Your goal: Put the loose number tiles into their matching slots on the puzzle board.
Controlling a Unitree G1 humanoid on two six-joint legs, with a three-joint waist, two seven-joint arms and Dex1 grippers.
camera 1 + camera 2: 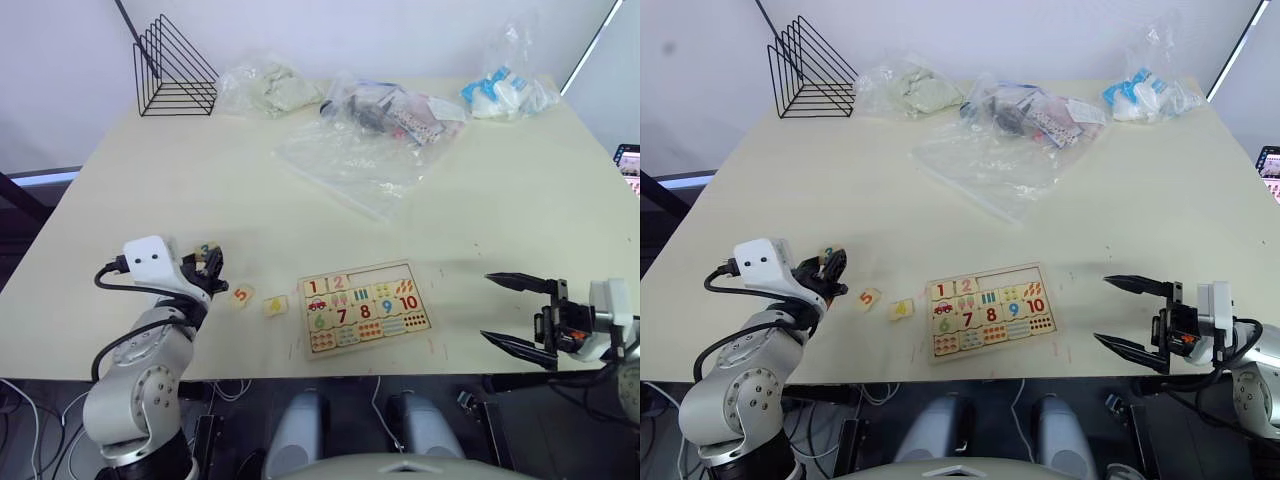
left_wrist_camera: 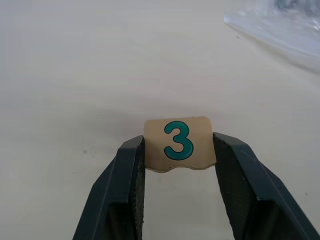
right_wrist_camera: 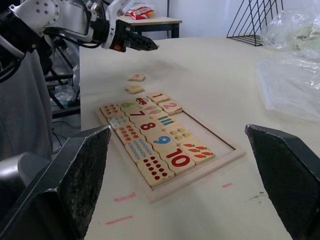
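The puzzle board [image 1: 364,308] lies near the table's front edge, with tiles 1 and 2 seated in its top row and the slots [image 1: 385,273] to their right bare. My left gripper [image 1: 207,263] is shut on the tile with a teal 3 [image 2: 179,143], lifted a little above the table left of the board. Two loose number tiles rest between it and the board: the 5 [image 1: 240,295] and the 4 [image 1: 275,306]. My right gripper [image 1: 520,314] hangs open and empty to the right of the board.
A clear plastic sheet [image 1: 350,165] lies behind the board. Bags of items [image 1: 395,108] and a black wire rack [image 1: 172,70] line the far edge. A phone [image 1: 629,165] shows at the right border.
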